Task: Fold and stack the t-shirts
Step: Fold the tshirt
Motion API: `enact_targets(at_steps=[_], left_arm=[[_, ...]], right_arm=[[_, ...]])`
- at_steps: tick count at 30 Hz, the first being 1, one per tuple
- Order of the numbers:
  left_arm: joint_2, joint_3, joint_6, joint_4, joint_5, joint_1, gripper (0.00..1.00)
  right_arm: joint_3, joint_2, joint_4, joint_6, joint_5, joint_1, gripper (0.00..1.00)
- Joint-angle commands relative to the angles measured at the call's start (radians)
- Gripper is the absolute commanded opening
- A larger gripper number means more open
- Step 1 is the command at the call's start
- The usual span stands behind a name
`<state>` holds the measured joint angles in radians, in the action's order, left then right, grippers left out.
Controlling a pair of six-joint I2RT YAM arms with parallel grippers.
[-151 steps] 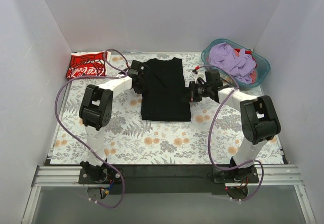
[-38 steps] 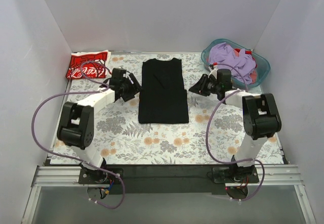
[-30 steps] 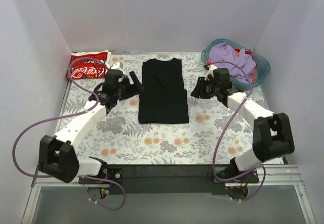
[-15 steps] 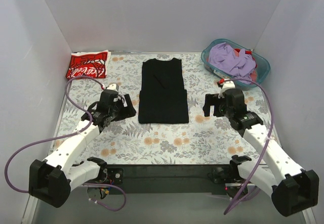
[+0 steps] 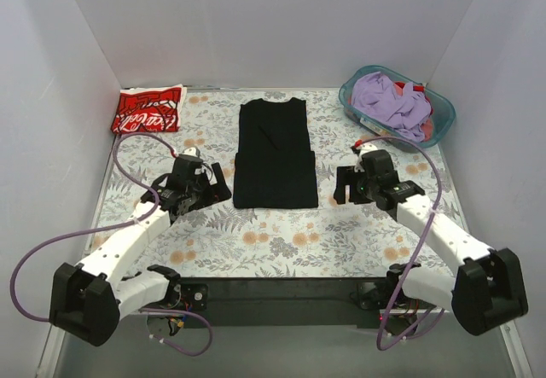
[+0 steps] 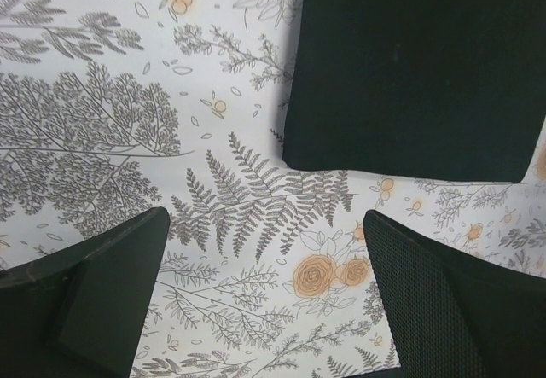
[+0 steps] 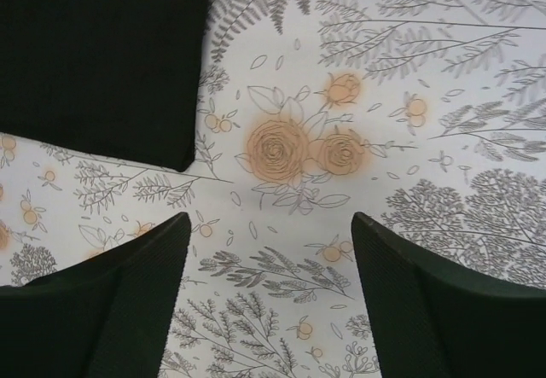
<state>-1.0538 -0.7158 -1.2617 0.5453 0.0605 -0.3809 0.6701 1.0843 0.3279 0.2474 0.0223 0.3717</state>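
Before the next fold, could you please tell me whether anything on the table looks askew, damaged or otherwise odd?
Nothing serious. The long folded black cloth t-shirt lies flat, with only a small crease below its collar and a slight step along one edge. The folded red printed t-shirt sits apart.

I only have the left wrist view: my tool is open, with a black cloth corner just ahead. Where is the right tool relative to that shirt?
Observer: The right tool is open and empty beside the near right corner of the black t-shirt, opposite the left tool.
Operator: How does the whole shirt lie?
Observer: It is folded into a long rectangle, flat on the floral cloth, with the collar toward the far edge.
Operator: Where is the other t-shirt?
Observer: The red t-shirt lies folded in the far left corner, well apart from the black one.
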Motion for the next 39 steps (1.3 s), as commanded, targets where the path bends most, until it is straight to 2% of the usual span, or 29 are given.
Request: enact_targets(at_steps=[1, 2, 3, 4, 7, 11, 13, 23, 35, 38, 39], left_arm=[[-0.061, -0.017, -0.042, 0.002, -0.024, -0.041, 0.97], [-0.107, -0.033, -0.047, 0.004, -0.024, -0.050, 0.96], [-0.124, -0.039, -0.054, 0.004, -0.027, -0.058, 0.95], [-0.146, -0.046, -0.065, 0.002, -0.027, -0.070, 0.90], [-0.219, -0.083, -0.073, 0.001, -0.018, -0.087, 0.83], [-0.299, -0.132, -0.093, 0.002, -0.014, -0.102, 0.82], [-0.334, -0.152, -0.096, 0.001, -0.010, -0.111, 0.82], [-0.393, -0.175, -0.110, 0.002, 0.021, -0.148, 0.82], [-0.388, -0.172, -0.111, 0.004, 0.041, -0.159, 0.82], [-0.385, -0.172, -0.113, 0.010, 0.047, -0.159, 0.82], [-0.380, -0.171, -0.113, 0.013, 0.047, -0.159, 0.82]], right_arm=[[0.095, 0.090, 0.000, 0.055, -0.055, 0.080, 0.79], [0.126, 0.147, 0.008, 0.061, -0.058, 0.096, 0.74], [0.144, 0.176, 0.013, 0.067, -0.058, 0.113, 0.74], [0.160, 0.207, 0.019, 0.070, -0.061, 0.140, 0.70], [0.238, 0.313, 0.052, 0.088, -0.027, 0.194, 0.69], [0.310, 0.442, 0.071, 0.114, -0.027, 0.239, 0.67], [0.342, 0.488, 0.091, 0.122, 0.022, 0.257, 0.63], [0.361, 0.548, 0.122, 0.151, 0.097, 0.268, 0.55], [0.370, 0.655, 0.120, 0.156, 0.099, 0.266, 0.50], [0.370, 0.687, 0.128, 0.161, 0.077, 0.268, 0.48], [0.370, 0.698, 0.138, 0.165, 0.076, 0.268, 0.44]])
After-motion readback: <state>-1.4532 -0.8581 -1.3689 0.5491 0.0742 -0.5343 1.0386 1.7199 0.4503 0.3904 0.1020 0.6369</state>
